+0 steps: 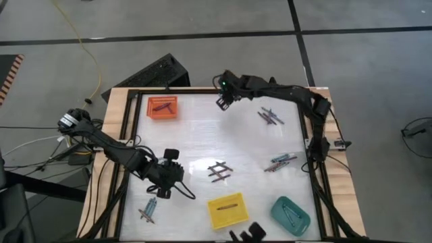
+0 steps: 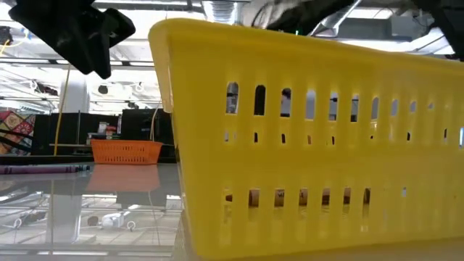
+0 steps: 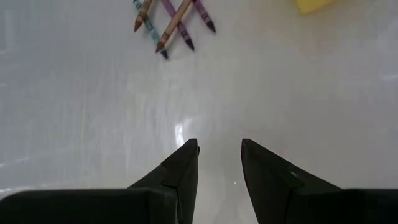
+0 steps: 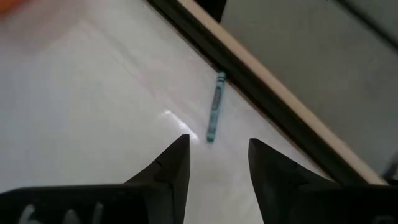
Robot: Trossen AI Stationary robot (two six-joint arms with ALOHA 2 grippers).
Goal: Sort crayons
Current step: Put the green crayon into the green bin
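Observation:
Crayons lie flat on the white table in several small piles: a crossed pile at the middle (image 1: 218, 170), one at the far right (image 1: 271, 117), one at the right (image 1: 280, 163) and one at the near left (image 1: 148, 211). My left gripper (image 1: 165, 185) hovers open and empty left of the middle pile, which shows ahead of its fingers in the left wrist view (image 3: 171, 22). My right gripper (image 1: 224, 101) is open and empty near the table's far edge. A single teal-blue crayon (image 4: 214, 115) lies just ahead of its fingertips.
An orange tray (image 1: 163, 107) holding a few crayons stands at the far left. A yellow tray (image 1: 227, 209) and a teal tray (image 1: 290, 214) stand at the near edge. The yellow tray (image 2: 312, 138) fills most of the low view. A dark frame rail (image 4: 249, 81) borders the table's far edge.

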